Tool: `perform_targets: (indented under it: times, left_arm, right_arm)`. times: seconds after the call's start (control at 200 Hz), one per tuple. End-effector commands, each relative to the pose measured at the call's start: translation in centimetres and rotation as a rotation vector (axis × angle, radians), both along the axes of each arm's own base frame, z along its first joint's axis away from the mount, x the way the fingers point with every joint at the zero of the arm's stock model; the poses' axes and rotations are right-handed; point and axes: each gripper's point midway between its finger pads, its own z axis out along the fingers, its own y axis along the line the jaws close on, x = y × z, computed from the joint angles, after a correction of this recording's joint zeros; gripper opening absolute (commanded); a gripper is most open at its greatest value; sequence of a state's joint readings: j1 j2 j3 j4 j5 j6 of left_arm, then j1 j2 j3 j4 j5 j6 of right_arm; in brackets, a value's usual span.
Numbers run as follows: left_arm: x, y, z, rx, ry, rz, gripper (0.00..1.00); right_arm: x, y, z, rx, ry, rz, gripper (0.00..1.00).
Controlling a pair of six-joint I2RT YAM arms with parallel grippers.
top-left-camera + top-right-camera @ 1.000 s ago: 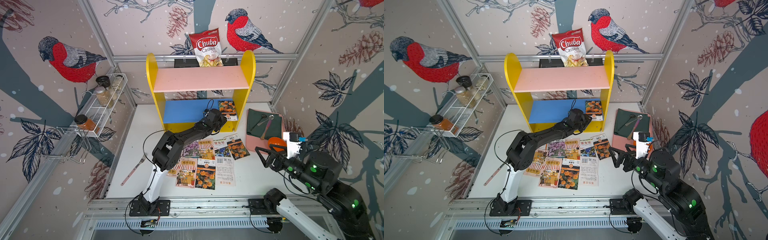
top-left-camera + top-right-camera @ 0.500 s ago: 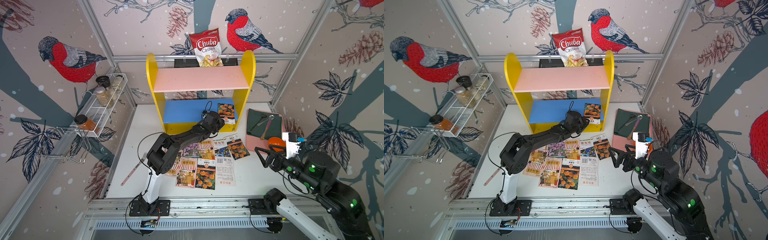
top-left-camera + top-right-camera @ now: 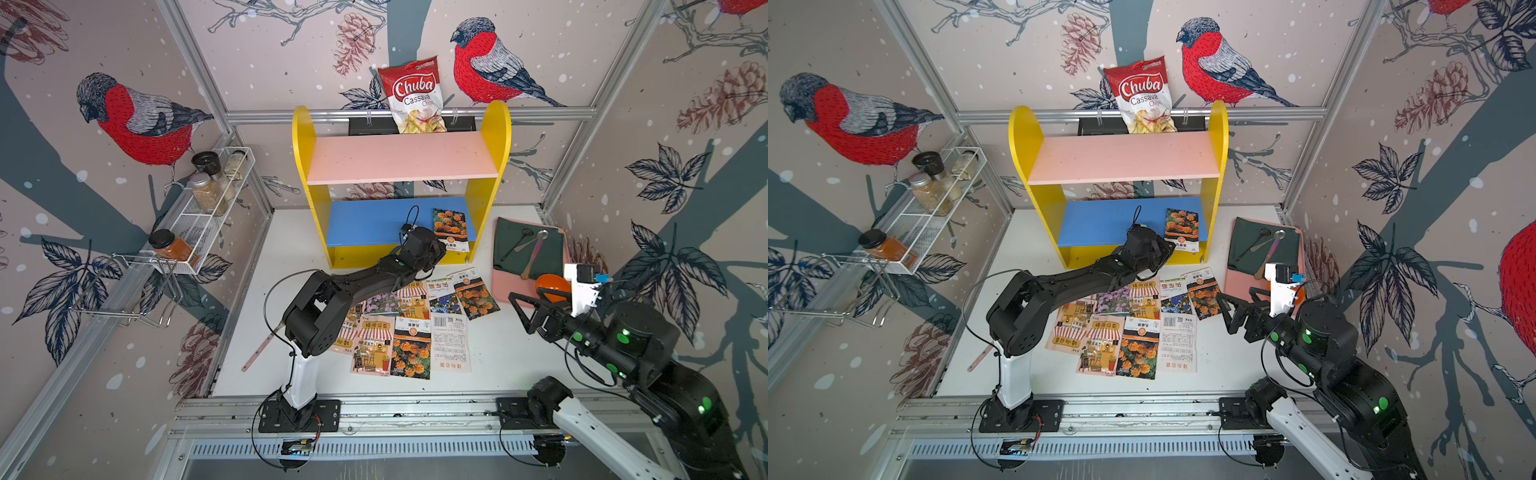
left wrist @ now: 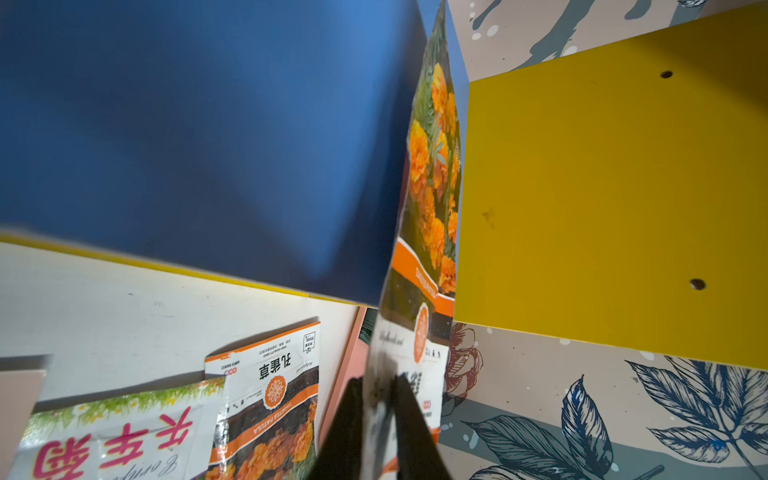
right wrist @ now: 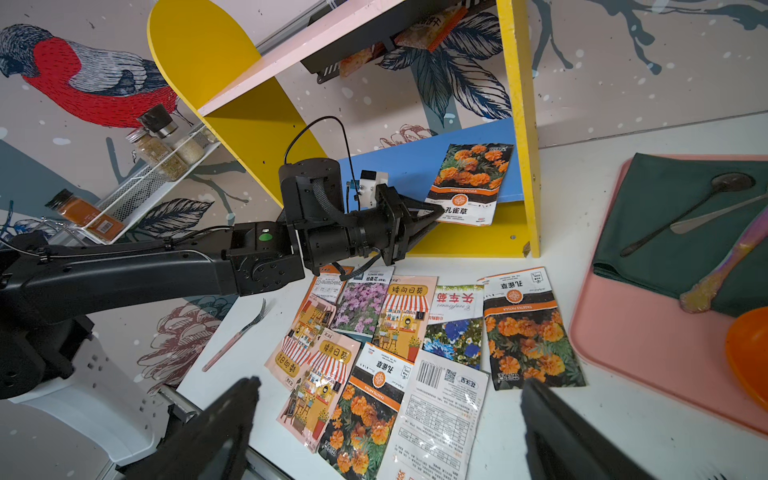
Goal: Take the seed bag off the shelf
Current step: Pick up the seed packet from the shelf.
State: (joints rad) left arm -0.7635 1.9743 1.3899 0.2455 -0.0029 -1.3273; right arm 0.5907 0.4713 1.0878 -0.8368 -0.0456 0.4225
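My left gripper point(image 4: 379, 384) clamps the seed bag point(image 3: 451, 224) at the shelf's point(image 3: 301, 166) blue board point(image 3: 365, 222), right end; my right gripper point(image 5: 390, 384) gapes.

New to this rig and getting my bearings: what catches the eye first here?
The yellow-sided shelf at the table's back stands out, a red chips bag hanging above it. At its blue lower board the left claw pinches the near edge of the orange-flowered seed bag; loose seed packets cover the table in front.
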Motion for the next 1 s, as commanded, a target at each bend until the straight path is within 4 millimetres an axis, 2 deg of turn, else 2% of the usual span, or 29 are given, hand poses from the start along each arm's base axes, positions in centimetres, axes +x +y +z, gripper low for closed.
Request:
perform_targets:
  times: [0.0,0.095,0.4,0.68,0.821,0.996]
  left_arm:
    - [0.2,-0.1,1.7,-0.041,-0.053,0.002,0.1]
    - [0.0,-0.1,1.8,-0.047,-0.058,-0.002,0.0]
    - [-0.8,0.2,3.0,-0.077,-0.099,-0.014,0.0]
    - [-3.4,-0.2,4.9,-0.12,-0.15,-0.067,0.0]
    - [-5.1,0.6,5.6,-0.117,-0.175,-0.087,0.0]
    - [-7.2,2.8,7.4,-0.119,-0.227,-0.096,0.0]
  right_arm:
    - [0.3,0.2,0.8,0.023,-0.024,-0.005,1.0]
    - [0.3,0.2,0.8,0.023,-0.024,-0.004,1.0]
    - [0.4,0.3,0.5,0.019,-0.018,-0.004,1.0]
    - [0.5,0.1,0.4,0.015,-0.019,-0.014,1.0]
    - [0.6,-0.3,0.2,0.021,-0.007,-0.038,1.0]
    - [1.4,-0.5,-0.3,0.074,0.015,-0.092,0.99]
